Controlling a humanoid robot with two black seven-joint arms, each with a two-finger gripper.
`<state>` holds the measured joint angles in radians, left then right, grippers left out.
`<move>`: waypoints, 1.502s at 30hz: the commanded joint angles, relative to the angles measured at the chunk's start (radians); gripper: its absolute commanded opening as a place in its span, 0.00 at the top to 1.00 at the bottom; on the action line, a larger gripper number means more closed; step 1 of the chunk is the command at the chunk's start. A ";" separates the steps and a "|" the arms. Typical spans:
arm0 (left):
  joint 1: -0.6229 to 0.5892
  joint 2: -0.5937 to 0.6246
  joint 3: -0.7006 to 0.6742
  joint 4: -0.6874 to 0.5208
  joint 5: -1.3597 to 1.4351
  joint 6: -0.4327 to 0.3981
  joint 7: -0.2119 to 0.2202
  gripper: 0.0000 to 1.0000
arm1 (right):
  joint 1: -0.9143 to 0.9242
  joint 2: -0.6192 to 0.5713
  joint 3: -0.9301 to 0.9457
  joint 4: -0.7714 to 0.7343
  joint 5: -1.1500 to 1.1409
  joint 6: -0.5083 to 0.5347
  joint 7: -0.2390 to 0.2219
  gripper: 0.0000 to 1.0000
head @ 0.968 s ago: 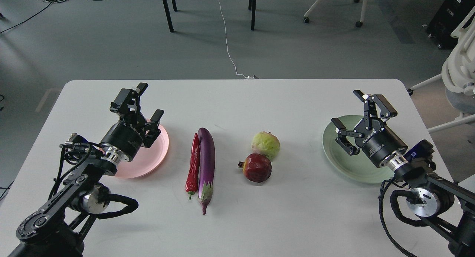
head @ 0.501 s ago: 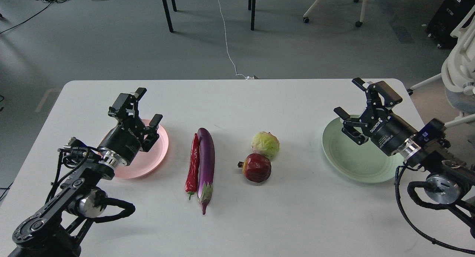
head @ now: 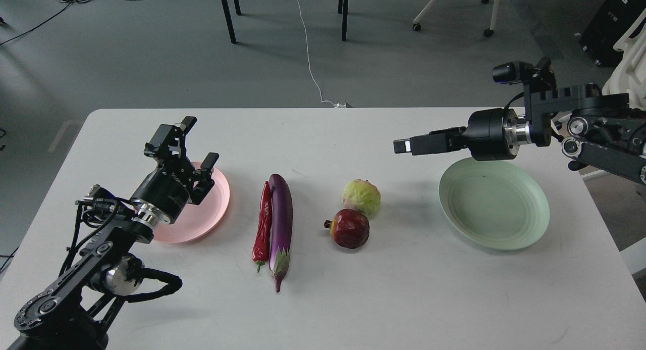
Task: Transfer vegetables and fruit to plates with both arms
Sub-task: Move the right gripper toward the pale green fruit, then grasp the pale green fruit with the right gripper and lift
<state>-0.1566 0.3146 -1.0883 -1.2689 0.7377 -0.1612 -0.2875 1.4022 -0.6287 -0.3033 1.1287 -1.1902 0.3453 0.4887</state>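
Note:
A purple eggplant (head: 281, 219) and a red chili pepper (head: 263, 222) lie side by side in the middle of the white table (head: 353, 299). A dark red pomegranate (head: 350, 228) touches a pale yellow-green fruit (head: 361, 197) right of them. The pink plate (head: 209, 208) is at the left and the green plate (head: 494, 203) at the right; both hold nothing. My left gripper (head: 200, 141) is open and empty above the pink plate's far edge. My right gripper (head: 404, 146) points left, raised above the table between the green plate and the fruit; it is seen side-on, so its fingers cannot be told apart.
Chair and table legs, a white cable and a rolling chair base stand on the grey floor beyond the table's far edge. A white chair (head: 626, 67) is at the far right.

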 commanded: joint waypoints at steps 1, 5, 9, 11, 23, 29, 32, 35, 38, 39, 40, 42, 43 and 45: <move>0.002 0.000 -0.018 -0.003 0.000 0.000 0.001 0.00 | 0.060 0.099 -0.071 -0.053 -0.094 0.000 0.000 0.02; 0.002 0.003 -0.021 -0.006 0.000 0.000 0.001 0.00 | 0.100 0.228 -0.164 -0.139 -0.126 0.000 0.000 0.02; 0.002 0.001 -0.021 -0.007 0.000 0.002 0.001 0.00 | 0.104 0.325 -0.235 -0.172 -0.126 0.000 0.000 0.02; 0.003 0.000 -0.021 -0.007 0.000 0.002 0.001 0.00 | 0.107 0.348 -0.252 -0.172 -0.128 0.000 0.000 0.02; 0.003 -0.002 -0.021 -0.007 0.000 0.002 0.001 0.00 | 0.097 0.406 -0.287 -0.228 -0.126 -0.008 0.000 0.02; 0.003 -0.002 -0.021 -0.007 0.000 0.002 0.001 0.00 | 0.072 0.434 -0.289 -0.253 -0.126 -0.034 0.000 0.02; 0.003 -0.002 -0.021 -0.009 0.000 0.002 0.001 0.00 | 0.057 0.461 -0.303 -0.293 -0.123 -0.072 0.000 0.02; 0.005 0.000 -0.021 -0.009 0.000 0.002 0.001 0.00 | 0.038 0.483 -0.307 -0.308 -0.121 -0.097 0.000 0.02; 0.005 0.000 -0.027 -0.010 0.000 0.002 0.001 0.00 | 0.023 0.489 -0.307 -0.323 -0.121 -0.100 0.000 0.02; 0.005 0.000 -0.027 -0.010 0.000 0.002 0.001 0.00 | 0.018 0.494 -0.307 -0.329 -0.121 -0.101 0.000 0.02; 0.005 0.000 -0.027 -0.012 0.000 0.002 0.001 0.00 | 0.011 0.498 -0.307 -0.333 -0.121 -0.109 0.000 0.02; 0.005 0.000 -0.027 -0.012 0.000 0.002 0.001 0.00 | 0.008 0.500 -0.307 -0.336 -0.121 -0.123 0.000 0.02; 0.005 0.000 -0.027 -0.012 0.000 0.002 0.001 0.00 | 0.006 0.506 -0.307 -0.339 -0.121 -0.127 0.000 0.02; 0.006 -0.002 -0.027 -0.012 0.000 0.002 0.001 0.00 | 0.003 0.517 -0.310 -0.356 -0.121 -0.127 0.000 0.02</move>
<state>-0.1519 0.3144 -1.1152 -1.2808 0.7379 -0.1595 -0.2868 1.4098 -0.1246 -0.6109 0.7902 -1.3116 0.2230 0.4886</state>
